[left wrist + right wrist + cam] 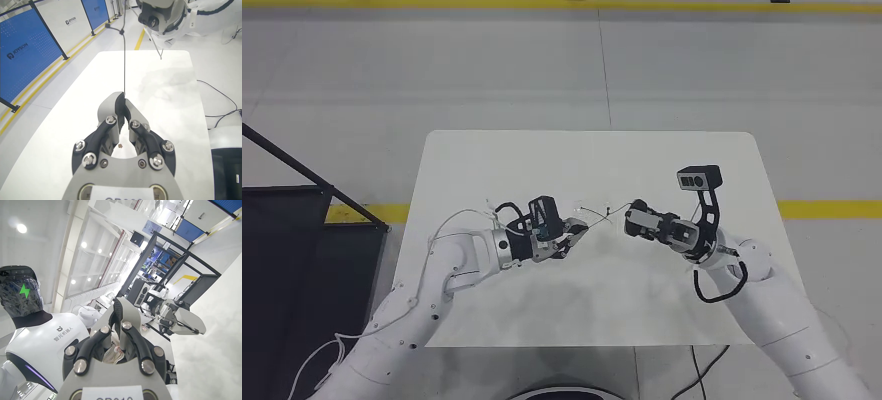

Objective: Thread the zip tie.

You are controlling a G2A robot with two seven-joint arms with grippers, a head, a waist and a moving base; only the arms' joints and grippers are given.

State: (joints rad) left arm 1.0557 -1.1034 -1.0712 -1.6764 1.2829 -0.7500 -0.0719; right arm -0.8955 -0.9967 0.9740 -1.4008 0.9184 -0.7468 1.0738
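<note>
Grey floor (542, 80) with a yellow line (832, 208) surrounds the white surface (682, 300). Blue barrier panels (22, 56) stand beside the surface. Above the surface's middle, the left gripper (124, 99) is clamped on one end of the thin black zip tie (124, 72), which hangs clear of the surface. The right gripper (117, 311), also above the surface, has its jaws together; whether it holds the tie cannot be told.

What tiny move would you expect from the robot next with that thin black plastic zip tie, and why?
Likely the right gripper edges slightly closer to line up the tie's ends. The left gripper is shut on the thin black plastic zip tie, which stretches toward the right one above the white table, and the grippers are apart.
</note>
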